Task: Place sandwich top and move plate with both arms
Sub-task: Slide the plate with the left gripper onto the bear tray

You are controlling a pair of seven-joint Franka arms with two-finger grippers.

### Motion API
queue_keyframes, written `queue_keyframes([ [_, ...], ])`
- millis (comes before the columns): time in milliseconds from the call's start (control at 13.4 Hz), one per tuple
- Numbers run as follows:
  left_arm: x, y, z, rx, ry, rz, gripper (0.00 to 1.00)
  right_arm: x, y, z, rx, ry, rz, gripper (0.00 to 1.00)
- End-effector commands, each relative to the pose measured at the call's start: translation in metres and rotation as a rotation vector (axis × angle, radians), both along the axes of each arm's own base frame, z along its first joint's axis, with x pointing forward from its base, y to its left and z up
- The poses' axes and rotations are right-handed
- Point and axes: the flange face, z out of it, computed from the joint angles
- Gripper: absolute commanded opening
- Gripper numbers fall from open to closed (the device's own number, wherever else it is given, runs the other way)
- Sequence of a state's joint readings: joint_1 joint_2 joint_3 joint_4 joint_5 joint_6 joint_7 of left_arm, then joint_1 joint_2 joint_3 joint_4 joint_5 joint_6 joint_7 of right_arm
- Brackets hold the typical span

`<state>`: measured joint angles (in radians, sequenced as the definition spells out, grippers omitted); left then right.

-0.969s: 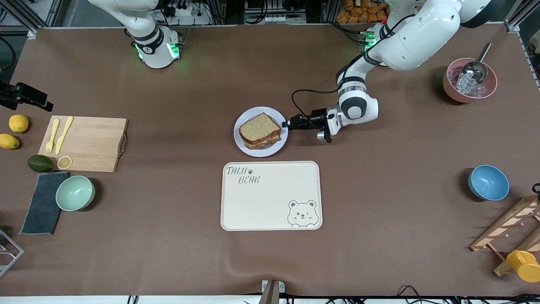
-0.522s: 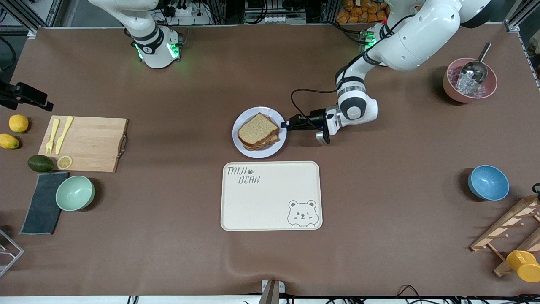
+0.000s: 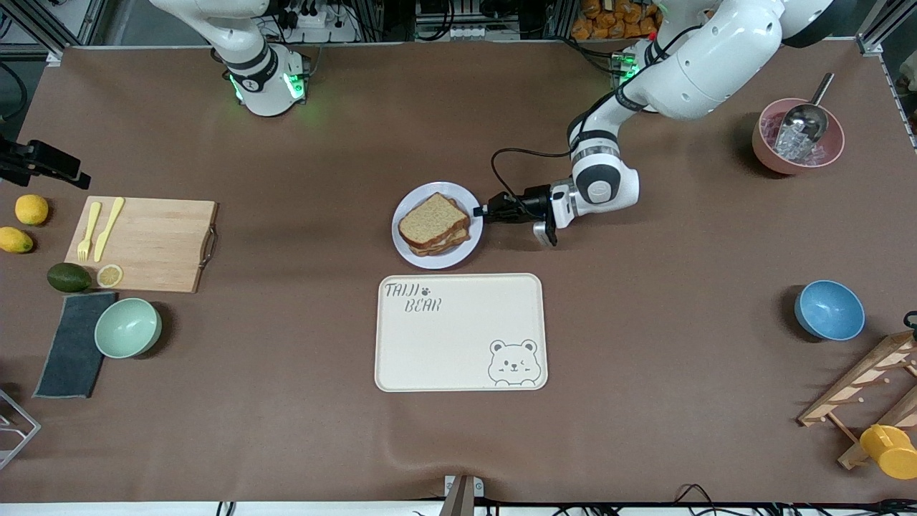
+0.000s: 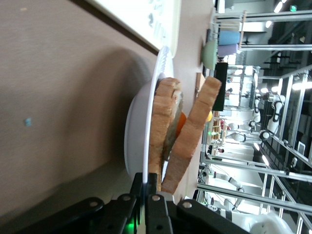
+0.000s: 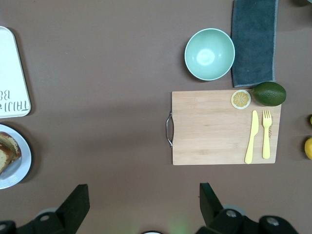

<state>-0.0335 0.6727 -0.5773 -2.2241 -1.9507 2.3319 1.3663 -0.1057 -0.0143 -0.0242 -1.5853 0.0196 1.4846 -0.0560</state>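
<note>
Two grippers — left gripper (image 3: 481,211) clamped on plate (image 3: 408,251) rim; right gripper (image 5: 141,195) wide open, empty.

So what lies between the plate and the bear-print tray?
Nothing: in the front view only a narrow strip of bare brown table separates the plate from the tray, which lies nearer the camera.

A robotics laboratory: two white robot arms (image 3: 688,64) are mounted at a brown-covered tabletop (image 3: 286,430), with aluminium-profile framing (image 4: 253,170) and further robot arms (image 4: 273,107) visible around it.
</note>
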Motion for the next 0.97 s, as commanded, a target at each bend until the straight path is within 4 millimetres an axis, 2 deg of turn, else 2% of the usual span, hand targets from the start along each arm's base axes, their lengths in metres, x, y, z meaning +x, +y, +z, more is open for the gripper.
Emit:
queue_keyframes([
  [0,0.001,-0.007,0.012,-0.060,-0.053,0.010,0.00,0.001,0.000,0.001,0.007,0.003,0.003,1.00],
  [298,0.006,-0.012,0.019,-0.112,-0.062,0.011,0.00,0.002,0.000,0.000,0.007,0.005,0.005,1.00],
  [894,0.025,-0.006,0.031,-0.164,-0.072,0.049,0.00,0.002,0.000,0.000,0.007,0.005,0.005,1.00],
])
